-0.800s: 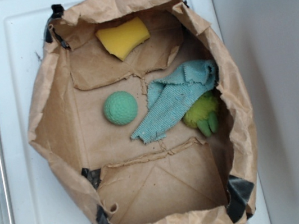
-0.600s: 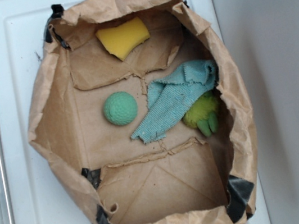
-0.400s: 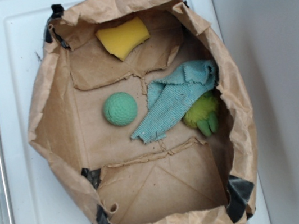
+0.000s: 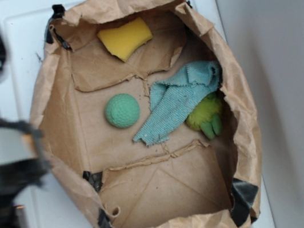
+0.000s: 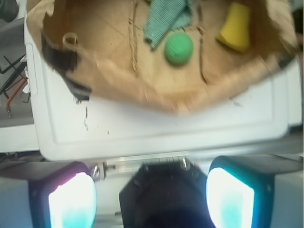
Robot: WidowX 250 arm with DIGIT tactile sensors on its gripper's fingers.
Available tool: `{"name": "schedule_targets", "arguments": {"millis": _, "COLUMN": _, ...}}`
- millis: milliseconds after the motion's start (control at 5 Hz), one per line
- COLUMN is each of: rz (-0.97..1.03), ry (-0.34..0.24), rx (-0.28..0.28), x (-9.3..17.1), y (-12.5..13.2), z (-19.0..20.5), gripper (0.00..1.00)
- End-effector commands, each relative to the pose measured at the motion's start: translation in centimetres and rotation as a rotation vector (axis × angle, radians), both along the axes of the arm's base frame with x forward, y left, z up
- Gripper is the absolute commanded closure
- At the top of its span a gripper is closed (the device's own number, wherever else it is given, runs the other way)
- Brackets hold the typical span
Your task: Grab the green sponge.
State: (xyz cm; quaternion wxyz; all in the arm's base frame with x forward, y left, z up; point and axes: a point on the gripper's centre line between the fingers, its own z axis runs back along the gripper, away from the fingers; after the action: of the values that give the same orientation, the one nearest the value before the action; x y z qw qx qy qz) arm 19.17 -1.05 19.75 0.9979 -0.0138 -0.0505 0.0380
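Observation:
The green sponge (image 4: 122, 110) is a round dimpled ball lying on the floor of an opened brown paper bag (image 4: 51, 101), just left of a teal cloth (image 4: 176, 101). In the wrist view the green sponge (image 5: 179, 48) shows at the top, far from my gripper (image 5: 152, 187). The gripper's two bright pads (image 5: 71, 199) stand wide apart with nothing between them, over the metal rail outside the bag. In the exterior view my arm (image 4: 2, 155) is a dark blur at the left edge, beside the bag.
A yellow wedge sponge (image 4: 124, 38) lies at the bag's far end, and a yellow-green fuzzy toy (image 4: 205, 116) sits under the cloth's right side. The bag's crumpled walls (image 5: 156, 97) rise around the floor. It rests on a white plastic lid (image 4: 10, 55).
My arm has come into the exterior view at the left edge, where earlier only the rail showed. The sponge, cloth and bag have not moved.

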Motion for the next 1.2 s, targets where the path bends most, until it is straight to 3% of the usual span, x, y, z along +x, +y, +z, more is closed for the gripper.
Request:
{"name": "schedule_targets", "arguments": {"millis": 0, "rz": 0.070, "ry": -0.073, "rx": 0.046, "x": 7.2, "y": 3.8, "z": -1.4, "gripper": 0.00}}
{"name": "schedule_targets", "arguments": {"millis": 200, "rz": 0.156, "ry": -0.053, "rx": 0.070, "x": 8.8, "y": 6.3, "z": -2.7, "gripper": 0.00}}
{"name": "schedule_targets", "arguments": {"millis": 600, "rz": 0.313, "ry": -0.026, "rx": 0.130, "x": 7.9, "y": 10.4, "z": -5.3, "gripper": 0.00}}
{"name": "schedule_targets", "arguments": {"millis": 1000, "rz": 0.333, "ry": -0.015, "rx": 0.155, "x": 7.5, "y": 10.9, "z": -6.6, "gripper": 0.00}}
